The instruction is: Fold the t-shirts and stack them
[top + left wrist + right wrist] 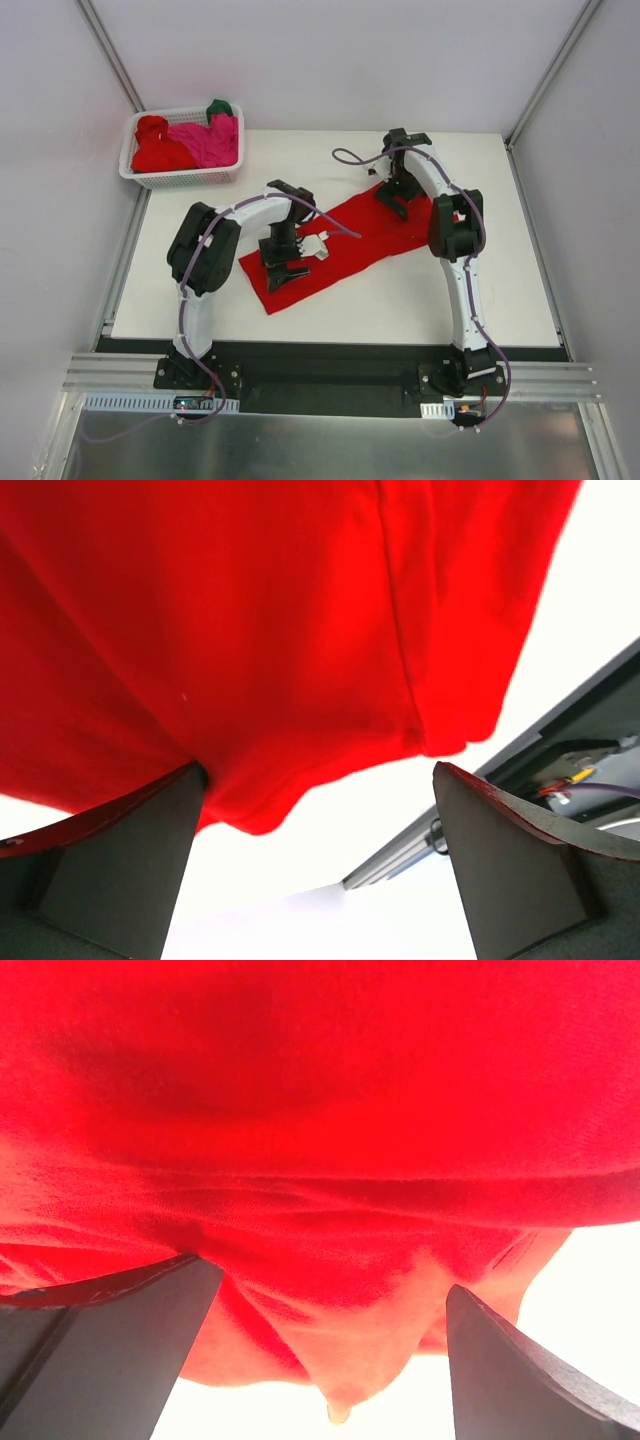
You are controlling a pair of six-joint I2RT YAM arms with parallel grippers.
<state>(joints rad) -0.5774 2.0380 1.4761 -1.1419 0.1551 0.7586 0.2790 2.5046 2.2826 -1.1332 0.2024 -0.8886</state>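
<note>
— Status?
— My left hand (286, 270) and right hand (393, 203), both spread apart, are hovering over the bright red cloth t-shirt (345, 240) lying on the white worktop (400, 290).
— Risk?
— Uneven pinching could be bunching it.

Probably a robotics lab test cell: plain pale-grey panel walls (330, 60) with metal corner struts (110, 60) enclose a white table (400, 300). At 6 o'clock, a white-and-black left arm (205, 250) and matching right arm (460, 270) are bolted along a silver aluminium rail (550, 378).
</note>
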